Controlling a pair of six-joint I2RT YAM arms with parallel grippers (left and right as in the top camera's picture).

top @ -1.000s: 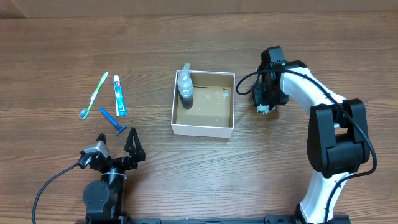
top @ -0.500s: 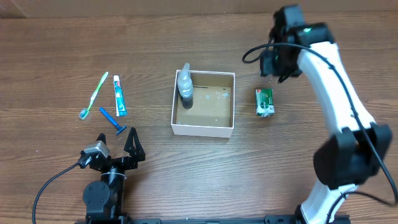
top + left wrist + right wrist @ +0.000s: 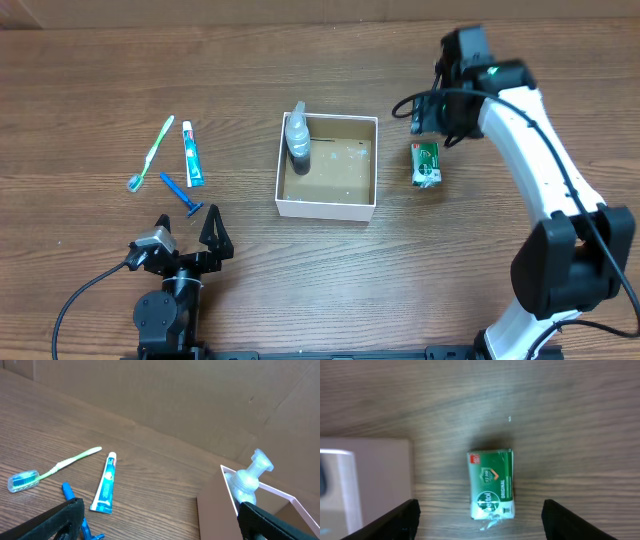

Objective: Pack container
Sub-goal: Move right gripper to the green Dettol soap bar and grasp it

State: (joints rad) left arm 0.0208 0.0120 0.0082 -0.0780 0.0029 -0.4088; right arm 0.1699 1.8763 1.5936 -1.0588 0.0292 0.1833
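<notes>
The container [image 3: 326,210] sits mid-table with a pump bottle [image 3: 298,140] in its 10 o'clock corner. A green soap bar [image 3: 426,163] lies at its 3 o'clock (near, not touching). The right gripper [image 3: 480,507], at the soap's 12 o'clock, and the left gripper [image 3: 188,228], at the container's 8 o'clock, both have their jaws wide apart.

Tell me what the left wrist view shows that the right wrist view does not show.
Only the left wrist view: a toothbrush, a toothpaste tube and a blue razor lying on the table, and a pump bottle standing in the container. Only the right wrist view: a green soap packet lying on the table beside the container. A dark sliver at its left edge cannot be identified. Both: part of the container's wall and the wooden table.
</notes>
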